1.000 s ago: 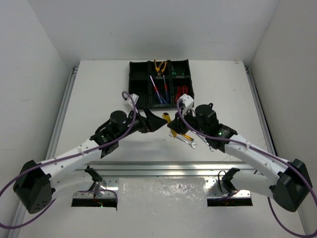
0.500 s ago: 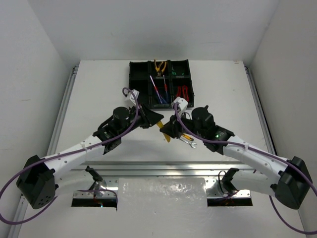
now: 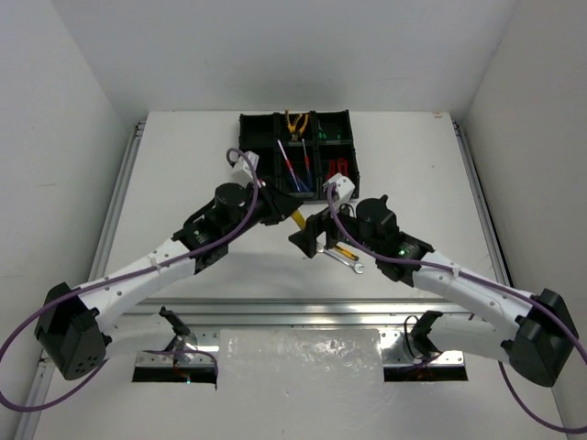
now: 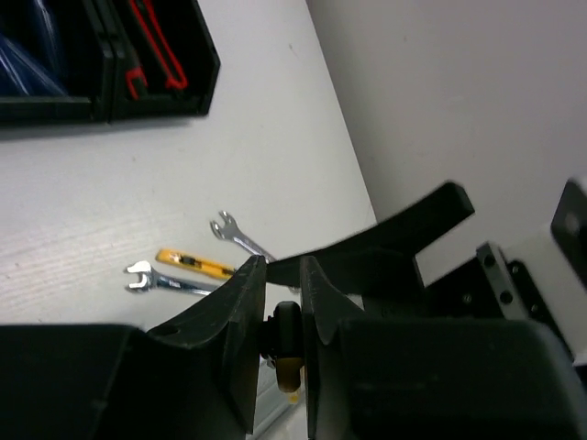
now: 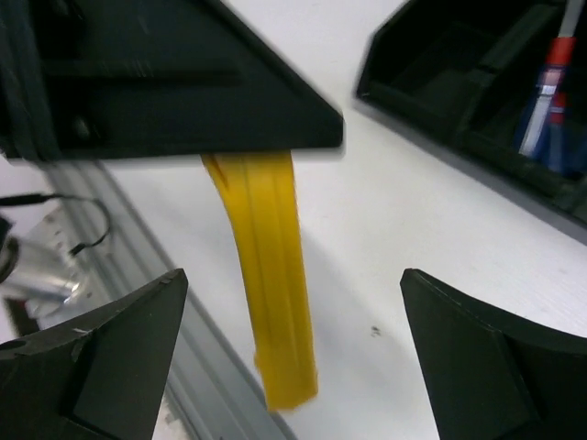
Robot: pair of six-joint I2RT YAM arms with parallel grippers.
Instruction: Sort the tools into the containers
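Tools sit in three places, as we see them. One, a yellow handle, hangs above the table at six o'clock of the tray. The left gripper pinches its upper end, jaws drawn in to a narrow gap around it; we cannot tell what kind of tool it is. The right gripper sits at five o'clock of that handle, just beside it, jaws spread wide and holding nothing. In its own wrist view one finger stands on either side of the hanging handle, apart from it. At four o'clock of the grippers, two silver wrenches and a small yellow tool lie flat on the table, close together. The black tray sits at twelve o'clock on the table. It has orange pliers in its far middle compartment and blue and red screwdrivers in the near middle one. Red cutters are at near right and small green tools at far right.
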